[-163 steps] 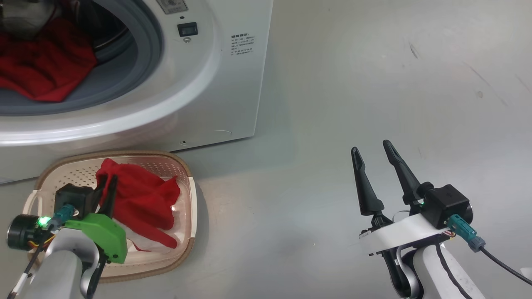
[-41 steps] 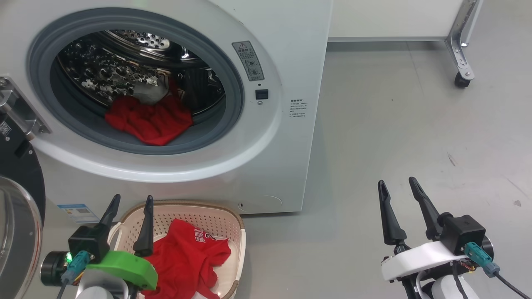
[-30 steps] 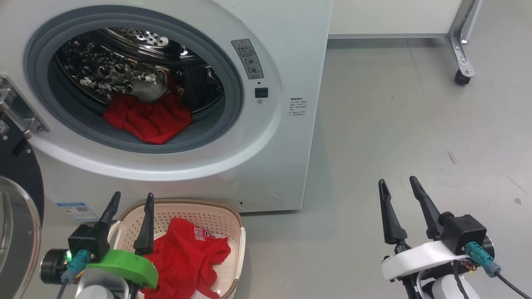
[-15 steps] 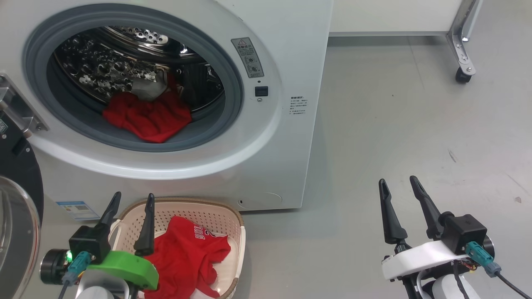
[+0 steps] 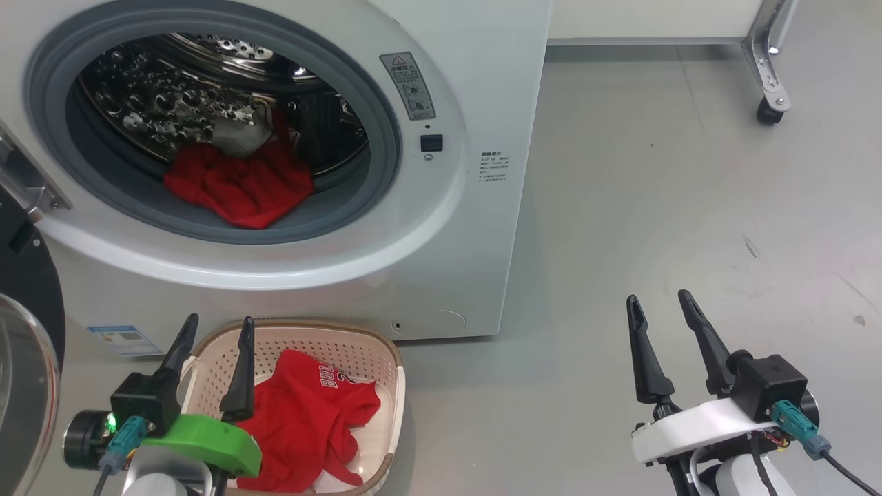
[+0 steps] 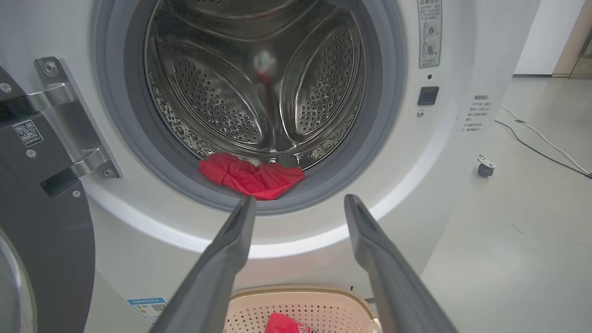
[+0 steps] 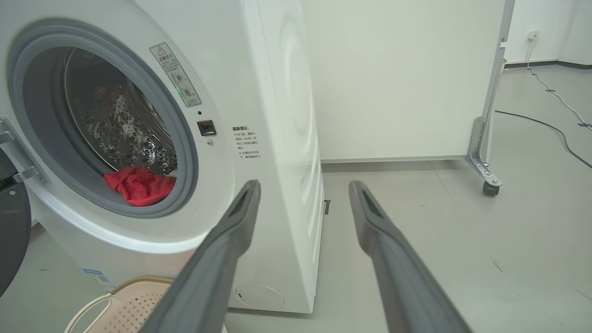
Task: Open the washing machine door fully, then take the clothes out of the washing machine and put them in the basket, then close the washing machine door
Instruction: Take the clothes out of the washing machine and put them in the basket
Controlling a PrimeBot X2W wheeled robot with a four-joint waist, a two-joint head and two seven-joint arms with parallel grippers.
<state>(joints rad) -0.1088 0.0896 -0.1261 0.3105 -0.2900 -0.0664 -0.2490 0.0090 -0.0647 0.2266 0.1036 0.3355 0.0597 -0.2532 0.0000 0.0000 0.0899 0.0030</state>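
The washing machine [image 5: 475, 227] stands open, and its door [image 5: 31, 303] is swung out at the left edge. Red clothes [image 5: 238, 186] lie at the front of the steel drum, also seen in the left wrist view [image 6: 252, 178] and the right wrist view [image 7: 138, 185]. Another red garment [image 5: 303, 413] with a letter print lies in the cream basket [image 5: 389, 358] on the floor below the opening. My left gripper [image 5: 218, 322] hovers open and empty over the basket's left end, pointing at the drum [image 6: 299, 199]. My right gripper [image 5: 656, 297] is open and empty over the floor to the right [image 7: 303, 185].
Grey floor stretches to the right of the washer. A white panel on a metal leg with a caster wheel [image 5: 768, 110] stands at the back right. A black cable [image 7: 545, 125] runs across the floor further right.
Several seconds ago my left gripper was down in the basket at the red garment; now it is raised, with the garment left there. In the last second both grippers and the head camera shifted slightly.
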